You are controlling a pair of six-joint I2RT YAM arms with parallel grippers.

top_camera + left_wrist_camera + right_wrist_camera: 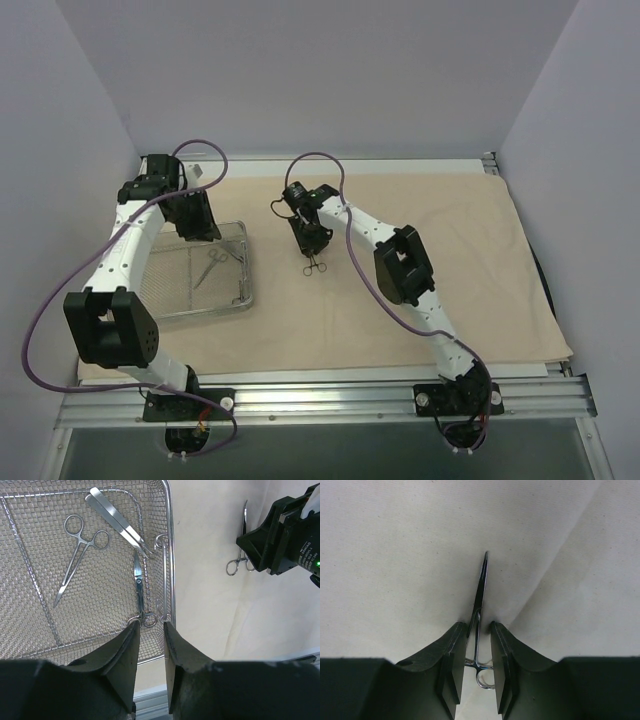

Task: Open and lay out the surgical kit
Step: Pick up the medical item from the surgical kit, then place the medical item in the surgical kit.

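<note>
The beige cloth wrap (450,250) lies spread flat over the table. On its left part sits the wire-mesh tray (245,272) (170,540). In it are a ring-handled clamp (80,547), tweezers (114,516) and small scissors (138,587). My left gripper (205,232) (151,625) hangs open over the tray's right wall, just short of the scissors' rings, with nothing between its fingers. One ring-handled instrument (316,266) (482,575) (244,530) lies on the cloth right of the tray. My right gripper (312,243) (478,625) stands over it, fingers apart on either side of its shaft.
An aluminium rail (330,400) with both arm bases runs along the near edge. White walls close in at the left, back and right. Purple cables (35,330) loop off each arm. The cloth shows a diagonal crease (555,560) to the right of the instrument.
</note>
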